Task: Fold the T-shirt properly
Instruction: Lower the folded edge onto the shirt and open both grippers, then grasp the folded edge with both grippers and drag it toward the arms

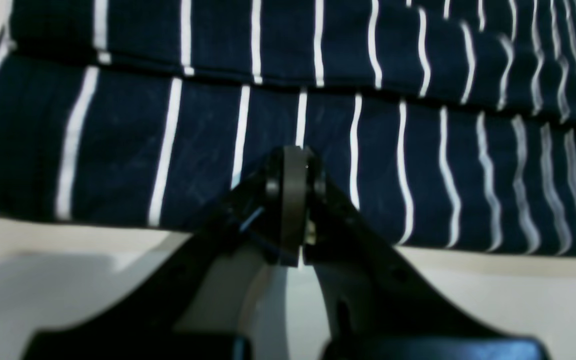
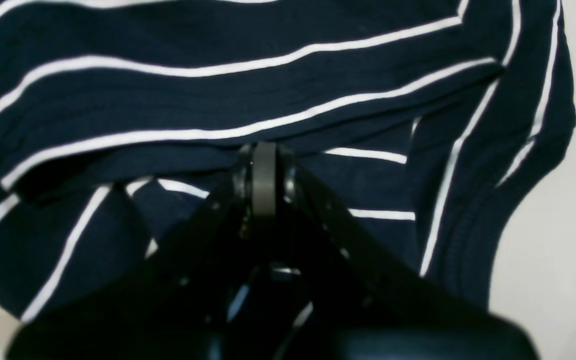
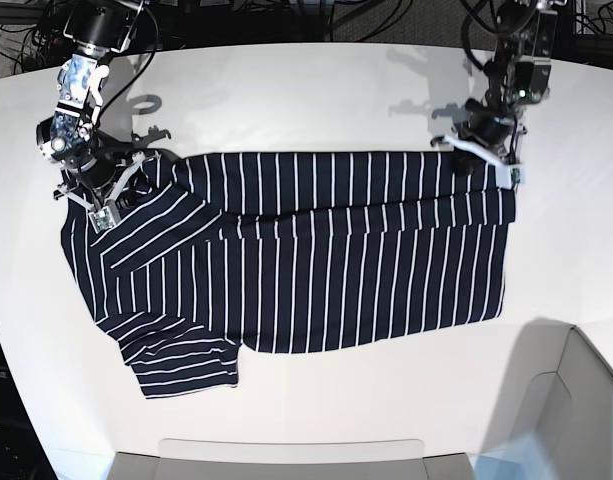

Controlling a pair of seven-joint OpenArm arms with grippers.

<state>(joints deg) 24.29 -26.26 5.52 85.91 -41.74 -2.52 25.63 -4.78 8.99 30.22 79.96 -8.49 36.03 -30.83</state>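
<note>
I'm looking at a white counter [image 3: 316,90] with dark cables bunched along its far edge, and the T-shirt [image 3: 326,270] spread across the middle of it. It is dark navy with thin white stripes and lies sideways in the base view: the hem end is toward that view's right, the shoulders and sleeves toward its left. One short sleeve [image 3: 181,360] sticks out toward the near edge at lower left. Along the far edge the fabric is doubled over into a narrow folded band that runs most of the garment's length.

My left claw [image 1: 295,165] sits at the far hem corner, on the base view's right. From its wrist camera I see the two fingers pressed together, tips against the striped cloth just below the folded edge. I can't make out from that view whether any cloth is caught between them. White counter shows under the shirt's near edge there.

My right claw [image 2: 264,165] is at the far shoulder corner, on the base view's left. Its fingers are also pressed together, tips tucked right at a fold where an upper layer overlaps a lower one. The fabric around it is rumpled and bunched; whether it is pinched I can't say.
</note>
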